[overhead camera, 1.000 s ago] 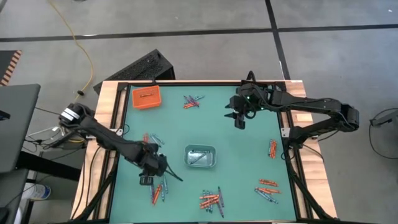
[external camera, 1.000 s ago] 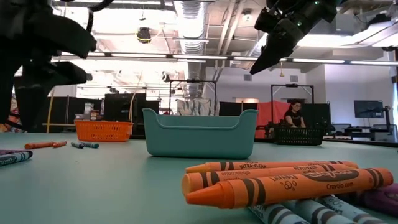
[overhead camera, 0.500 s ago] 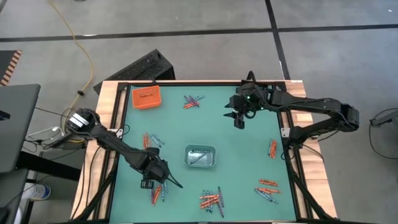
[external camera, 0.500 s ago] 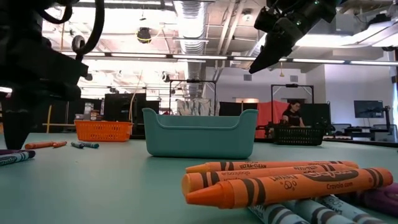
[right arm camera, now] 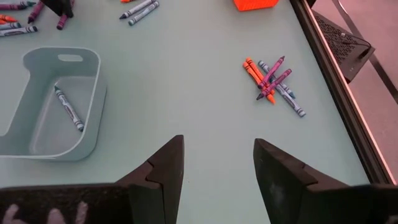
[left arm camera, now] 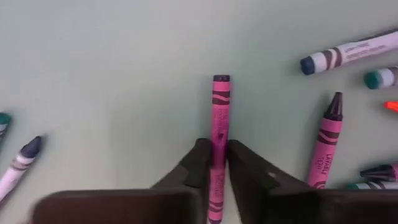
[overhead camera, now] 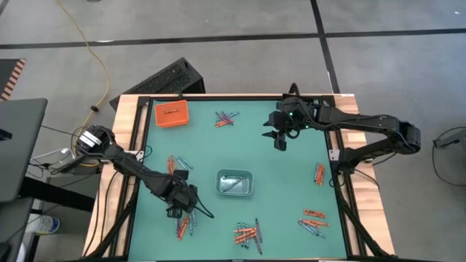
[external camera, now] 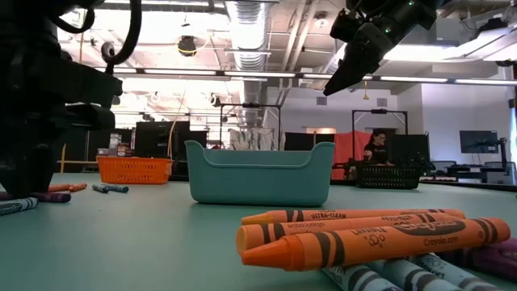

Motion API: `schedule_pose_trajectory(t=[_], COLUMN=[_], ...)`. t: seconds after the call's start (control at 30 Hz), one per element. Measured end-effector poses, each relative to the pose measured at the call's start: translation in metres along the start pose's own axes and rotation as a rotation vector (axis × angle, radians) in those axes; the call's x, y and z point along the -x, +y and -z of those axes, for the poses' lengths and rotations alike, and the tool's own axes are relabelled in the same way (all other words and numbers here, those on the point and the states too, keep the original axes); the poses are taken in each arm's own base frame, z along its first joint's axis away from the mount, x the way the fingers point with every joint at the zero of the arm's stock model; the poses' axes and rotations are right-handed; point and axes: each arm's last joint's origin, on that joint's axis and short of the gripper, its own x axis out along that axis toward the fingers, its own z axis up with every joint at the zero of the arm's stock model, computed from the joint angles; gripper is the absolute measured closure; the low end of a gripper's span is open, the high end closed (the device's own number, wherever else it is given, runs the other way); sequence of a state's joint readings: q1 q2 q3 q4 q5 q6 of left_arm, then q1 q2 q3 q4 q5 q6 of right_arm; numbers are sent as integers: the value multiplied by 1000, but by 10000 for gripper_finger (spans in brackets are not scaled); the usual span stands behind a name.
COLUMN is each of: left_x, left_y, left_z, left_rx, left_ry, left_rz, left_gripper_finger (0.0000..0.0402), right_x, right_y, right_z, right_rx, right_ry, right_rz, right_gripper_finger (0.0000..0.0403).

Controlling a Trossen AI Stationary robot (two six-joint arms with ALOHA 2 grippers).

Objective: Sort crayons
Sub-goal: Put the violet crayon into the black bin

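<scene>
Your left gripper is down at the counter, its fingers closed narrowly on a pink crayon that runs straight out ahead between them, lying flat on the green surface. Just beside that gripper, on one side, lie a second pink crayon with a dark tip and a pale crayon with a blue end; on the other side a white-wrapped crayon with a dark tip lies apart from the fingers. In the high view this gripper sits beside a small cluster of crayons and near the grey tray, which holds one blue crayon. Your right gripper hangs above the counter, well apart from the left one, its fingers spread wide and holding nothing. Ahead of it lies a crossed pile of orange, purple and blue crayons, and beyond that the orange tray. Further groups of crayons lie near the counter's front edge and along the right arm's side.
</scene>
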State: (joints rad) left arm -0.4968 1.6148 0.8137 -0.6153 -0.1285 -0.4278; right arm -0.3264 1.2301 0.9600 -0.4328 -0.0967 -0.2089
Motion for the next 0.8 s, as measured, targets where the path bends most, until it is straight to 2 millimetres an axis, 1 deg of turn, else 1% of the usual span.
schedule_pose_trajectory(t=[0.07,0.23,0.4,0.53,0.63,0.8], left_x=[-1,-2,5,28,46,90], left_y=[2,8,14,24,34,57], left_z=[0,-4,-14,-24,-28,-40], left_rx=[-8,-35,-78,-99,-111,-88], left_ry=[-2,-25,-70,-126,-161,-385], left_rz=[-2,-26,-141,-229,-293,-440], left_gripper_finger=[390,397,399,401,401,401], right_x=[0,0,0,0,0,-1], right_y=[0,0,0,1,5,18], right_z=[0,0,0,0,-1,-6], right_rx=[0,0,0,12,43,106], right_ry=[0,0,1,-1,-4,-39], right_rz=[0,0,0,-9,-21,-58], right_gripper_finger=[218,218,218,218,218,218])
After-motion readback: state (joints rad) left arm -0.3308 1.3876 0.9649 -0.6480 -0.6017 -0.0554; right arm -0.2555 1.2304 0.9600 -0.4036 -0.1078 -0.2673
